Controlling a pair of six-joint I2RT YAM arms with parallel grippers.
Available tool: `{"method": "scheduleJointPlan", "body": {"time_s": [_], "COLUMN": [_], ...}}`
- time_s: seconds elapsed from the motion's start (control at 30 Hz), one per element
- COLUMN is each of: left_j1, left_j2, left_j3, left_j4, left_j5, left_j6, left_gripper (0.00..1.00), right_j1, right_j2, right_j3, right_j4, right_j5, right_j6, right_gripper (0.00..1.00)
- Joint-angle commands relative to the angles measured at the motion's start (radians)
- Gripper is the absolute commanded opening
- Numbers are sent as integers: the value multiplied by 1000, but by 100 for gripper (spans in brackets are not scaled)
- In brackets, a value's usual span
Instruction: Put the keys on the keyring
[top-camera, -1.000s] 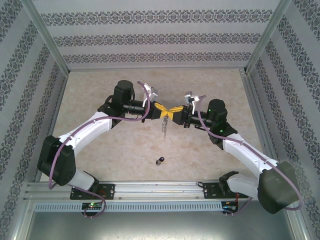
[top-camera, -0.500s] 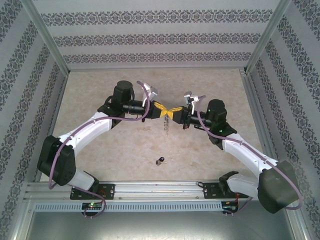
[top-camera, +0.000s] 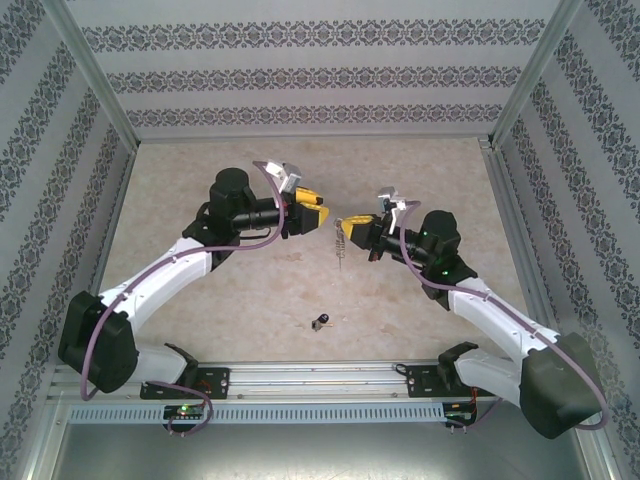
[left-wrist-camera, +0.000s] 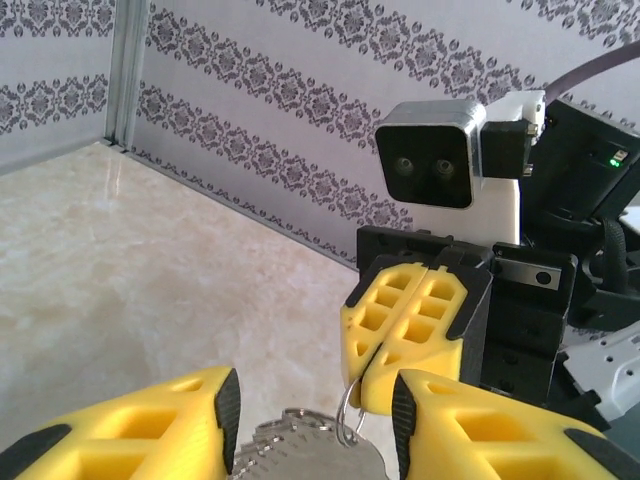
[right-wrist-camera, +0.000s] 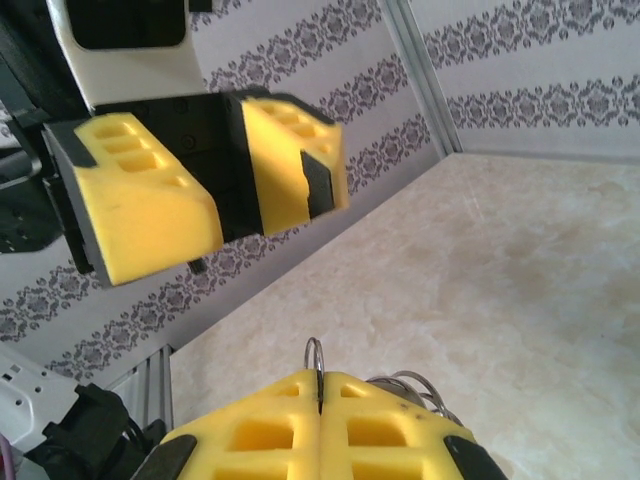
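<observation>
Right fingers (right-wrist-camera: 250, 440) pinch keyring (top-camera: 343, 236) | left fingers (left-wrist-camera: 130, 430) spread, near | key (top-camera: 320, 321) apart

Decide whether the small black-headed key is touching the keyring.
Apart. The top view shows the key lying on the table, with bare tabletop between it and the keyring, which hangs from the shut right gripper.

Right gripper (right-wrist-camera: 320, 390): yellow fingers pressed together at the near edge, with a thin metal loop of the keyring (right-wrist-camera: 313, 342) pinched in the seam and standing up from it. Left gripper (right-wrist-camera: 232, 212): facing it from beyond, up and to the left, jaws apart. Setting: beige marbled tabletop (right-wrist-camera: 480, 250), patterned wall (right-wrist-camera: 520, 50) at the far side.
</observation>
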Motion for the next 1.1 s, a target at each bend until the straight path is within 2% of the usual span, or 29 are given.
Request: {"method": "scheduleJointPlan", "body": {"time_s": [0.0, 0.47, 0.8, 1.07], "left_j1": [-5, -5, -7, -8], "left_j2": [5, 79, 134, 140], "left_j3": [-50, -147, -129, -135], "left_j4": [143, 592, 693, 689], "left_j5": [15, 67, 90, 99], "left_j6": [-120, -414, -497, -501], "left_gripper": [45, 44, 38, 36], "right_j1": [-6, 18, 44, 47], "right_j2": [-27, -1, 60, 90], "right_j3": [-13, -31, -3, 9], "right_j4": [118, 274, 302, 323], "right_j5": [27, 120, 121, 118], "right_j6": [31, 131, 137, 145], "right_gripper": [0, 0, 0, 0]}}
